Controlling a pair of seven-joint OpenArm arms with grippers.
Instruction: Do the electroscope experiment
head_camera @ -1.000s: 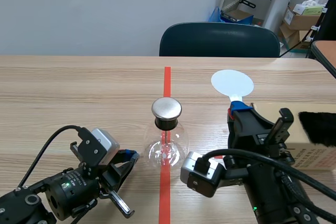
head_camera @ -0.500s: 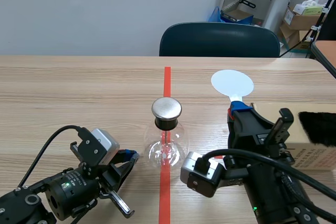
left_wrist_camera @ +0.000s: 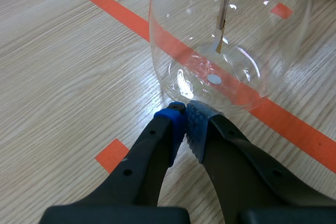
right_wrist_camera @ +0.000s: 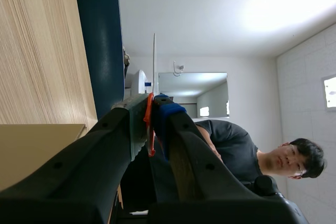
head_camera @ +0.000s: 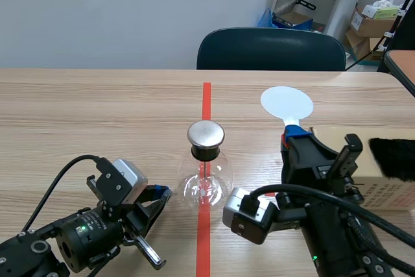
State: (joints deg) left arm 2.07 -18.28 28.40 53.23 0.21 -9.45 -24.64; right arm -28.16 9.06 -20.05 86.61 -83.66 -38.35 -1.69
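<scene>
Scene view: the electroscope (head_camera: 206, 183), a clear round glass flask closed by a metal cap (head_camera: 205, 134), stands upright on the orange-red tape line (head_camera: 206, 98) near the middle of the wooden table (head_camera: 97, 115). Left wrist view: a thin rod (left_wrist_camera: 224, 9) hangs inside the flask and ends in a small leaf above the glass bottom. The left gripper (left_wrist_camera: 185, 119) lies low on the table with its pads pressed together on nothing; the tips sit at the base of the flask, and contact with the glass cannot be confirmed. In the scene view this gripper (head_camera: 162, 192) is just left of the flask. The right gripper (head_camera: 296, 137) stands right of the flask, pointing away from the robot, clamped on the handle of a white disc paddle (head_camera: 286, 103). Right wrist view: the fingers (right_wrist_camera: 168, 124) pinch the thin orange-red handle, with the disc edge-on ahead of them. A cardboard box (head_camera: 382, 189) lies right of this arm, with black fur (head_camera: 392, 157) on top. A dark blue chair (head_camera: 271, 50) stands at the far edge. A person (right_wrist_camera: 231, 145) shows in the right wrist view.
</scene>
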